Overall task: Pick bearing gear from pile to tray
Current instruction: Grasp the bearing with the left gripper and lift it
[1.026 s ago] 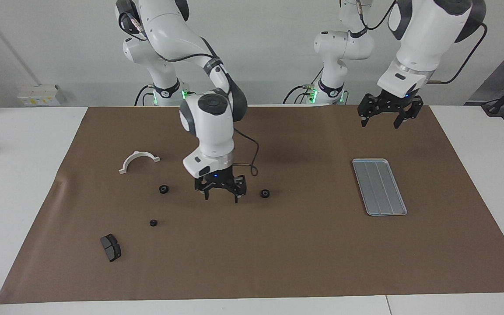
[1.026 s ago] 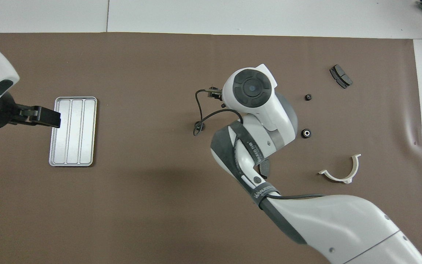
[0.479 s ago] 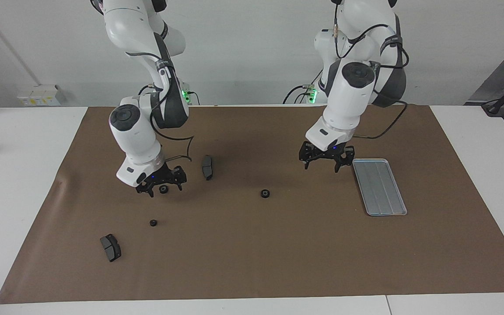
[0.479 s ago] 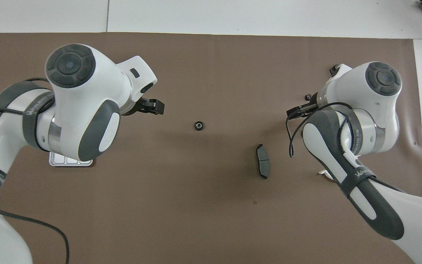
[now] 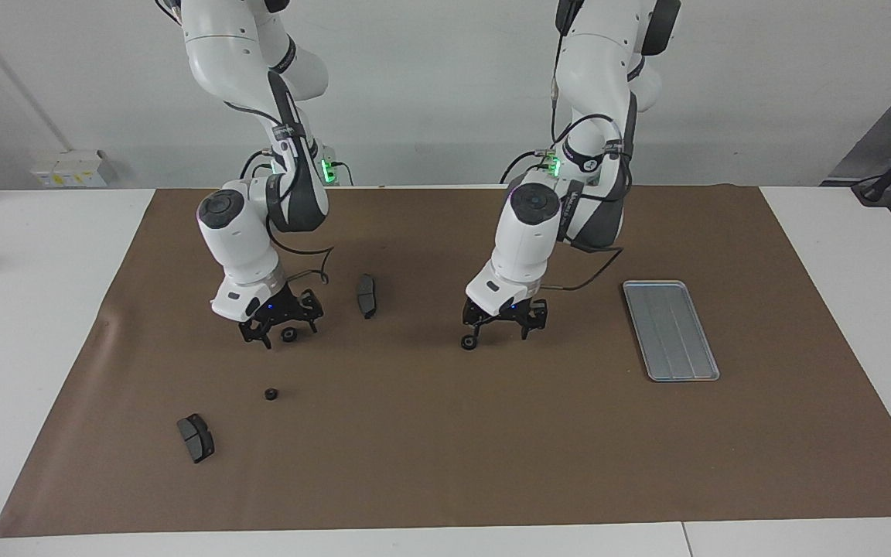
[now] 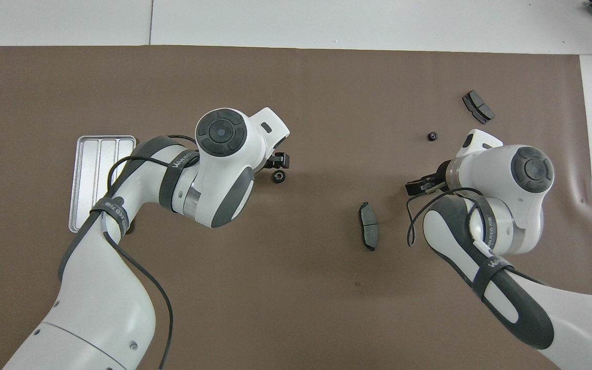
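Facing view: tray (image 5: 670, 330) bare, no gear delivered. My left hand (image 5: 502, 326) low over centre gear (image 5: 468, 343), fingers spread, gear at one fingertip, not gripped. My right hand (image 5: 278, 325) spread astride second gear (image 5: 288, 335), no grip yet. Third gear (image 5: 271, 394) loose on counter (image 5: 445, 433), farther from robots.

Overhead view: tray (image 6: 99, 181) empty; centre gear (image 6: 277, 177) beside left hand (image 6: 277, 161). Judgement: all transfers outstanding.
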Robot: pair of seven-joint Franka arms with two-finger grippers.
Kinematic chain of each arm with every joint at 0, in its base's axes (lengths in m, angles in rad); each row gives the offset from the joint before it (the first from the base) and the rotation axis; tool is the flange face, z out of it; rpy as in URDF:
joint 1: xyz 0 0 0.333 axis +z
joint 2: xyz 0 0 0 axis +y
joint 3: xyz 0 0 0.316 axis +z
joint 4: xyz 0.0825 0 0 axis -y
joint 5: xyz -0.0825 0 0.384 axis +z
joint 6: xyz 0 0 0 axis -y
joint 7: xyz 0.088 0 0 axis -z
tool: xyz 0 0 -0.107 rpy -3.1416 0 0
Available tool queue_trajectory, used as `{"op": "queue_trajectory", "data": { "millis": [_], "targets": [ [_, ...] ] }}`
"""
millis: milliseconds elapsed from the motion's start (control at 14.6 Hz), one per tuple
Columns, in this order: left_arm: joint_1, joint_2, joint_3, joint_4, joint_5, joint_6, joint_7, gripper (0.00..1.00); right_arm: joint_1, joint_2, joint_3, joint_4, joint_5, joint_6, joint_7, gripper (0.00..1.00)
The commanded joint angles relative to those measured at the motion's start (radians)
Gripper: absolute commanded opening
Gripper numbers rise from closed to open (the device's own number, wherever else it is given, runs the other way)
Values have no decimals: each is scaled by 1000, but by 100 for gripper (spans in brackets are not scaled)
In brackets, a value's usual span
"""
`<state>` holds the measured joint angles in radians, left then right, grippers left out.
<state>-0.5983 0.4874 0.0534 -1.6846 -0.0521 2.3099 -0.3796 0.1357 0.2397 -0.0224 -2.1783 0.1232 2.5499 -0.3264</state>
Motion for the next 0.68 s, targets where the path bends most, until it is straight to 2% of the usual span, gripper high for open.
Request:
{"op": "queue_trajectory", "data": {
  "millis": [0,137,342,547,616],
  "targets": [
    [-20,48,2,-12,-44,106,-2,100,-15,-40,10,-49,24,15,-42,99],
    [-55,80,2,-7,-66,124,-4,100,-15,-42,9,-63,24,9,-57,89],
    [-57,76,0,19,-80,33,-10,100,-15,-48,9,-67,24,-8,-66,74],
    [-61,56,2,13,-80,-33,-12,98,-21,-50,7,-67,24,-31,-75,73],
    [-63,56,3,14,-80,-36,-12,91,-30,-50,7,-66,24,-43,-91,73]
  ]
}}
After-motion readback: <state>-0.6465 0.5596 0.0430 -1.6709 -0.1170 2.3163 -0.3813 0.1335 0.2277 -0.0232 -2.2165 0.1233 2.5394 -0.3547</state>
